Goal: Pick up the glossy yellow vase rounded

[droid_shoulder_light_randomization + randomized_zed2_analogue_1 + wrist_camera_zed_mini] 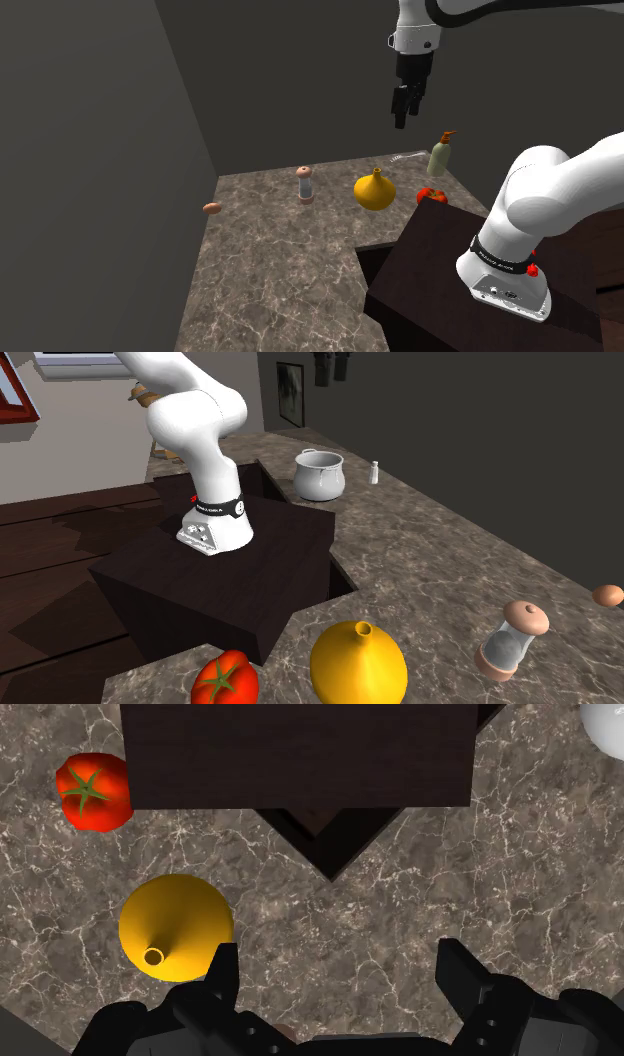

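— Yellow vase (pixel 375 190), shoulder view: upright on the marbled counter (pixel 270 280), between one grinder (pixel 305 184) and one tomato (pixel 432 195).

— And the pincer (pixel 403 108)?

— High over the counter, pointing down, well above the vase and a little toward that view's right. Open or closed, hard to tell from there.

— Anything else on the counter?

— One bottle (pixel 440 155) with a brown pump top, beyond the tomato. One small brown egg (pixel 212 208) near the wall at that view's left. Dark stand (pixel 440 270) at lower right, carrying the white arm (pixel 550 200).

— Second exterior view?

— Vase, tomato, grinder and egg again, seen from the other side. Vase at the near edge, tomato just beside it. Added here: one white pot (pixel 320 475) and one small shaker (pixel 374 473), beyond the stand.

— Wrist view?

— Looking straight down at the counter. Two black fingers (pixel 222 969) well apart, nothing between them: open. Vase below, outside the gap, just beside one finger and not touched. Tomato farther off, by the stand's corner. Edge of the white pot well off on the other finger's side.
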Motion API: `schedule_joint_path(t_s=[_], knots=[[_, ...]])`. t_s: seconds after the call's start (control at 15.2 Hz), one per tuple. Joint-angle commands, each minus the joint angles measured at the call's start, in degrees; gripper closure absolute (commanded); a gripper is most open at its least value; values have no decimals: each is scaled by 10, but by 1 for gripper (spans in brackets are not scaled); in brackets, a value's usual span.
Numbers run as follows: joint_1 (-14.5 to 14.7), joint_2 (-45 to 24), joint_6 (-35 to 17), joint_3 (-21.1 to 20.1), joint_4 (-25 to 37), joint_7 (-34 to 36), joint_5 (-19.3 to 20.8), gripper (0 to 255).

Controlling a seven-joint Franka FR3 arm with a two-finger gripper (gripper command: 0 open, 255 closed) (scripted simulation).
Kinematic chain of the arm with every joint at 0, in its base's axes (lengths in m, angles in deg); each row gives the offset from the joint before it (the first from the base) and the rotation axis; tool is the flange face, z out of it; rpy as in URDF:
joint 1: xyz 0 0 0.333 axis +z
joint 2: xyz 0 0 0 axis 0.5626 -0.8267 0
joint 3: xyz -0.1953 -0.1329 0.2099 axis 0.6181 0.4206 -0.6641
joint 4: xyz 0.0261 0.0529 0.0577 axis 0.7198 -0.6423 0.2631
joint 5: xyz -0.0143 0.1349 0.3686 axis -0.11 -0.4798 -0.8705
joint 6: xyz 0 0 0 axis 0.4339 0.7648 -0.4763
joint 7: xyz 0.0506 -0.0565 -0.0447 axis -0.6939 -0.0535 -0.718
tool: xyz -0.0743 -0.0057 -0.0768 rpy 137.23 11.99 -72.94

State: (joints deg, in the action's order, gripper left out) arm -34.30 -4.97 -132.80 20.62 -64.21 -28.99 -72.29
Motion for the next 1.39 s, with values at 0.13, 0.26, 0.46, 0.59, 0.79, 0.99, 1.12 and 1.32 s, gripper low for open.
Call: schedule_joint_path(t_s=[0.13,0.26,0.46,0.59,0.79,0.99,1.12,1.32], knots=[[-6,-12,-36,14,-23,-15,9,0],[-11,-27,-74,28,-43,-30,19,0],[-20,-56,-131,50,-68,-52,31,0],[-26,-81,-170,64,-81,-66,39,0],[-33,-125,-229,86,-93,-89,48,0],[-39,-176,-288,108,-98,-112,53,0],[-42,-214,-327,123,-97,-128,53,0],[-45,-276,-382,144,-88,-156,47,0]])
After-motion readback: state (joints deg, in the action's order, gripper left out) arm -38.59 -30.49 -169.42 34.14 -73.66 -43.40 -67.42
